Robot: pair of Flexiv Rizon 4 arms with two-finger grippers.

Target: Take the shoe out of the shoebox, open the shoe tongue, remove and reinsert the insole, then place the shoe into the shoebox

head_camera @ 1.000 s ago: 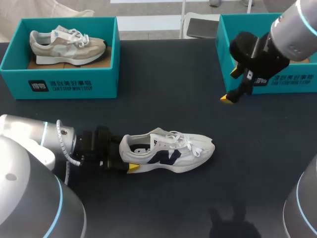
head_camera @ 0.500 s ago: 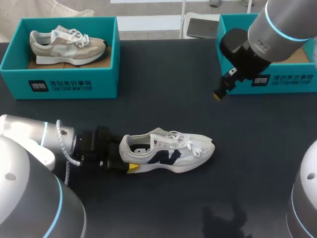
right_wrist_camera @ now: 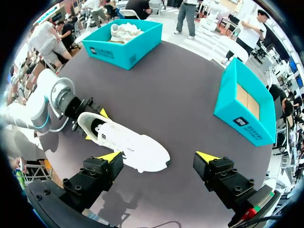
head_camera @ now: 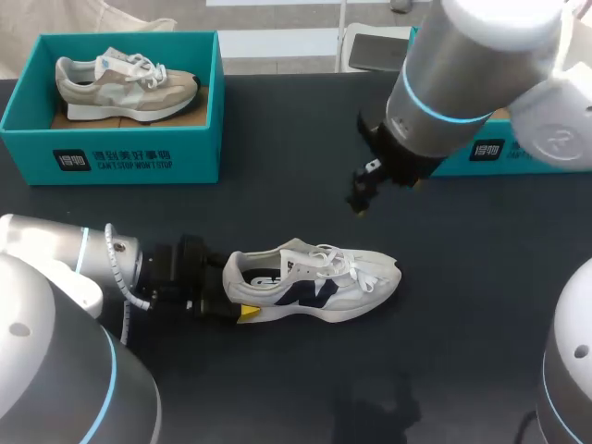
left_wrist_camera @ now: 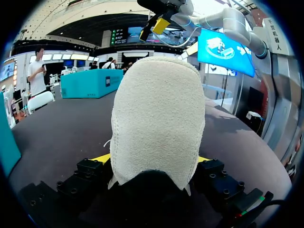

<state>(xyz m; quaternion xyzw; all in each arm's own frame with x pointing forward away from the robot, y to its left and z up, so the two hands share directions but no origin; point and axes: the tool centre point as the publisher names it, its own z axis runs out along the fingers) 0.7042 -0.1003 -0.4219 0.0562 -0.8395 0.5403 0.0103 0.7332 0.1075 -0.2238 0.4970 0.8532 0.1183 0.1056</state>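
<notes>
Two shoes (head_camera: pixel 314 285), two shoeboxes (head_camera: pixel 139 139) — two grippers (head_camera: pixel 359 201)

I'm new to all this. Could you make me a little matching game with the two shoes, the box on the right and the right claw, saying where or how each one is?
1. white shoe
2. beige shoe
3. right-hand box
4. right gripper

a. lying in the left-hand box
b. open, in the air over the table
c. bare cardboard inside
d. on the table, heel clamped by the left gripper

Pairs: 1-d, 2-a, 3-c, 4-b
</notes>
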